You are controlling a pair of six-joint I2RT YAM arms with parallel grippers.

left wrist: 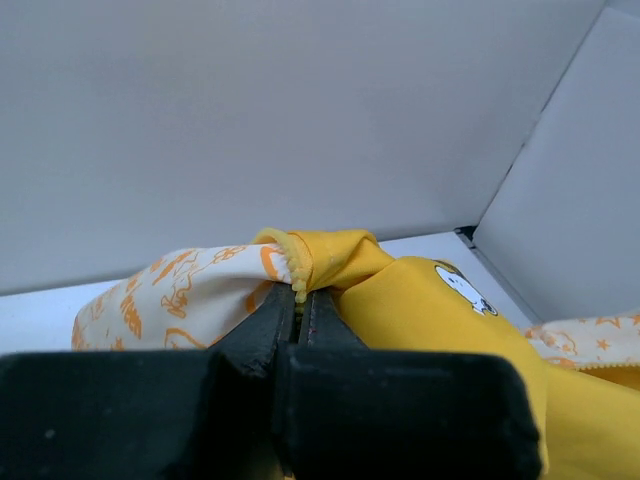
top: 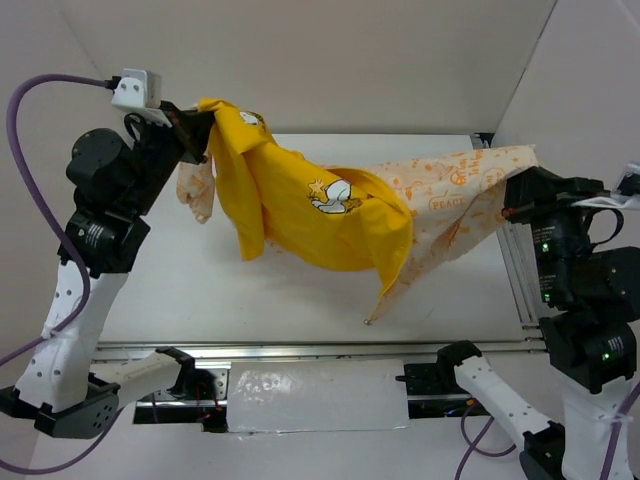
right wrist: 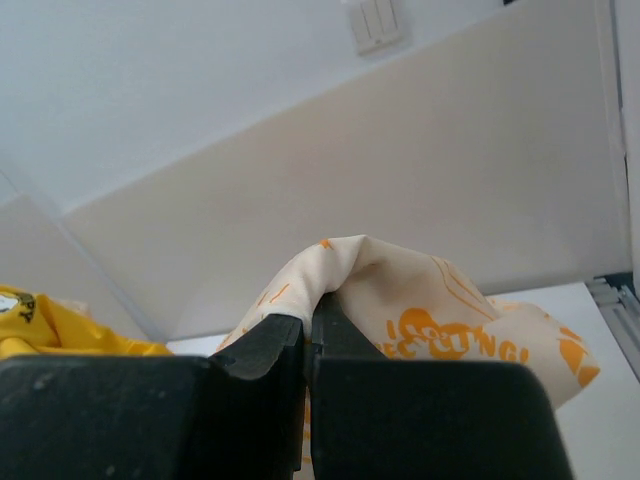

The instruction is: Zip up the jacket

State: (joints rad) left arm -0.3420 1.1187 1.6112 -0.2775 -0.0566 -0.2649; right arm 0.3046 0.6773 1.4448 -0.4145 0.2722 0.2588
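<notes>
The jacket [top: 330, 215] hangs stretched in the air between my two grippers, yellow lining outward with a small cartoon print, cream and orange fabric at the right. My left gripper [top: 200, 128] is shut on the jacket's yellow zipper edge at the upper left; the zipper teeth [left wrist: 297, 285] sit between its fingers. My right gripper [top: 518, 190] is shut on a fold of cream fabric [right wrist: 400, 290] at the right end. A sleeve [top: 197, 190] dangles below the left gripper. A point of the jacket with a small metal piece [top: 369, 320] hangs down toward the table.
The white table [top: 200, 290] lies under the jacket, with a metal rail [top: 300, 350] along its near edge and another rail [top: 515, 270] on the right. White walls enclose the back and sides.
</notes>
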